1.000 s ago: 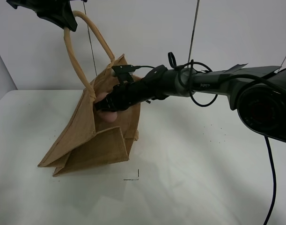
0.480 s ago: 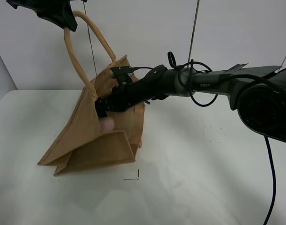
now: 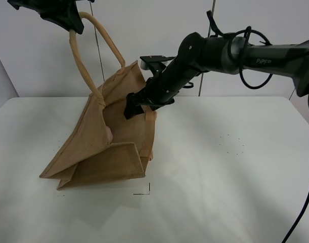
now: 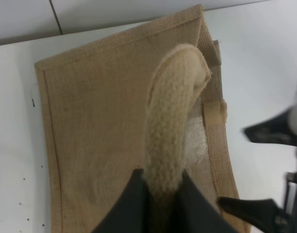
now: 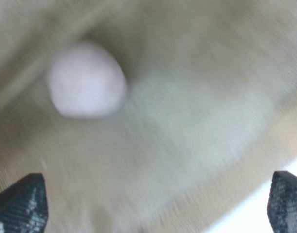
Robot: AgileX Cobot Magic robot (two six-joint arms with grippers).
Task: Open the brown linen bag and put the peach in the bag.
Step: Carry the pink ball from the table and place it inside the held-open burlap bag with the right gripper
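Note:
The brown linen bag [image 3: 101, 152] stands on the white table with its mouth open. My left gripper [image 3: 73, 24] is shut on one loop handle [image 3: 83, 66] and holds it high; the left wrist view shows the handle [image 4: 175, 116] pinched between the fingers [image 4: 133, 204]. The peach [image 3: 108, 134] lies inside the bag, partly hidden by the wall. In the blurred right wrist view the peach [image 5: 87, 80] rests on the bag's lining. My right gripper [image 3: 136, 107] is open and empty, just above the bag's rim; its wide-apart fingertips [image 5: 19, 204] frame the right wrist view.
The white table [image 3: 220, 177] stretches to the right and front of the bag. A small black corner mark [image 3: 144, 191] is on the table in front of the bag. A grey wall stands behind.
The right gripper opened. The right arm then pulled up and right out of the bag's mouth. The left gripper has not moved.

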